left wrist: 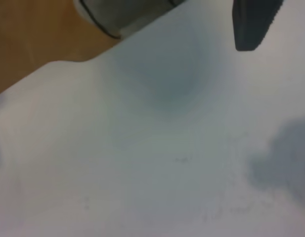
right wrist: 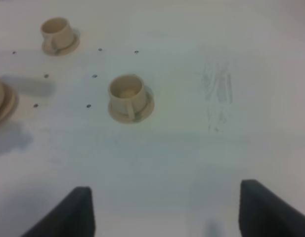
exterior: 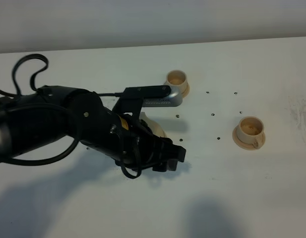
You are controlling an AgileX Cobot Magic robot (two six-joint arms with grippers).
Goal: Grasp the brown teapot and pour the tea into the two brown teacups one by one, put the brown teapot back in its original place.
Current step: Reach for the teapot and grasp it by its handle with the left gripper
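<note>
I see the brown teapot (exterior: 155, 127) only as a pale-tan curved sliver at center frame, hidden behind my left arm (exterior: 68, 124). The left gripper (exterior: 171, 155) sits just below it; its fingers are part open. The upper teacup (exterior: 176, 78) and right teacup (exterior: 251, 130) are smooth tan cylinders on small saucers. The counter (exterior: 242, 198) is matte white, dark-specked, scuffed at right. The right gripper (right wrist: 167, 217) has its fingers part open.
</note>
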